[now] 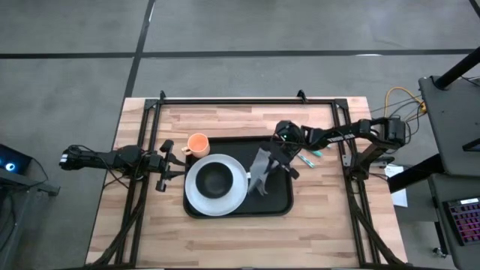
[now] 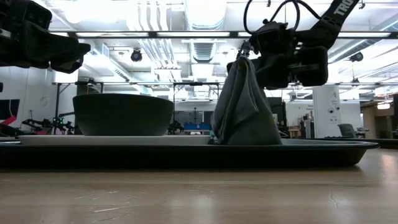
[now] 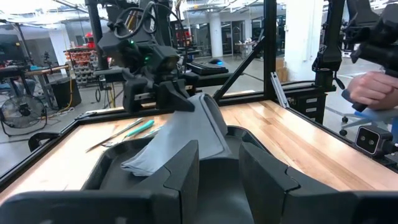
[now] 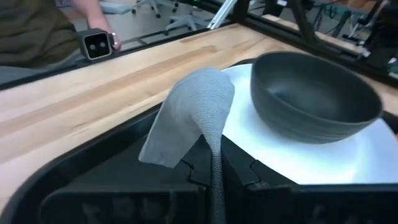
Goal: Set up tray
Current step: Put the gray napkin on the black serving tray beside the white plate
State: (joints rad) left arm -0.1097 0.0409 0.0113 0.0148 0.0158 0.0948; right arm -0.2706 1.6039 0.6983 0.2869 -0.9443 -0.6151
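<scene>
1. Right tool (image 1: 283, 135): fingers pressed together on a fold of the grey cloth (image 1: 264, 169), pinching it near its top edge; the cloth hangs from the grip, and its lower end rests on the floor of the tray (image 1: 279, 208).
2. Grey cloth, low view (image 2: 245, 106): drapes in a cone beneath the right tool (image 2: 249, 55), its base touching the tray (image 2: 323, 151).
3. Left tool (image 1: 166, 163): fingers spread part-way, holding nothing, poised just beside the tray's left edge, near the orange cup (image 1: 197, 144).
4. Tray: lies on the wooden surface (image 1: 322, 225) between the two arms; the right tool is above its right half, towards the back rim.
5. White plate (image 1: 196, 198): sits in the tray's left half and carries the black bowl (image 1: 215, 180); the cloth lies just beside the plate.
6. Utensils with teal handles (image 1: 309, 156): lie on the surface, just outside the tray's right rim.
7. A person's hand (image 3: 372, 88) shows beyond the surface.
</scene>
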